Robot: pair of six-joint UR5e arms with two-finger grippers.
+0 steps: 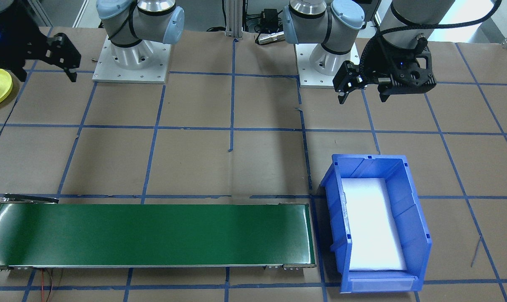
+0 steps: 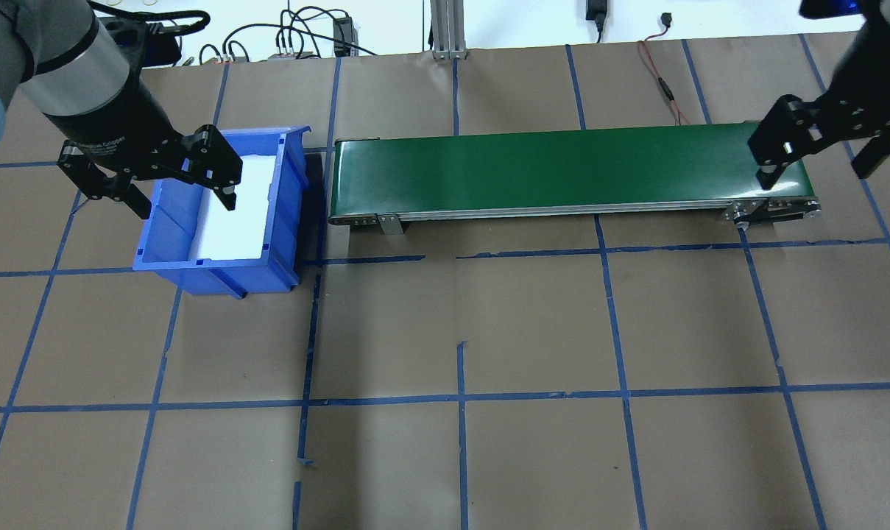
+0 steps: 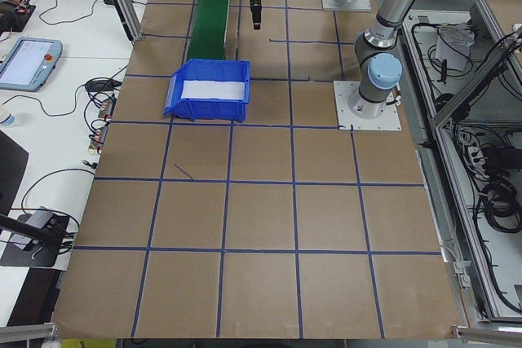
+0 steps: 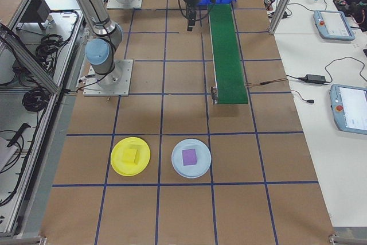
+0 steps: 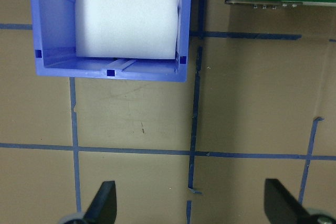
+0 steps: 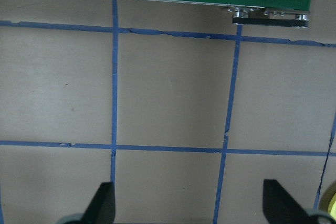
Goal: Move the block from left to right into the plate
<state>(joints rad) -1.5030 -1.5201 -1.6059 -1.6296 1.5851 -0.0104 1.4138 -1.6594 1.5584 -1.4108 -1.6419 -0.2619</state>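
- Both grippers are empty as you see them: the left gripper [image 2: 166, 177] hangs with its jaws spread wide over bare table short of the near rim of the blue rectangular plastic bin [image 2: 166, 235], and the right gripper [image 2: 820, 151] hangs with its jaws just as wide above bare table beside the long green conveyor belt [image 2: 562, 169].
- Look into the bin ahead of the left gripper: you find only a white foam liner [image 5: 126, 14], no block on it.
- Ahead of the right gripper the belt surface shows no block either.
- Well off to the right gripper's outer side, past the belt's end, the small round bright yellow plastic plate [image 4: 131, 156] lies on the brown paper-covered table [image 2: 533, 331], and a small yellow block [image 4: 131, 155] sits flat on it, about centred.
- Just beside that plate, a pale blue round plate [image 4: 191, 158] carries a purple block [image 4: 190, 156].
- Judging from this, you can treat the transfer as done: the block is in the plate, neither gripper holds anything, and nothing seems left to carry.
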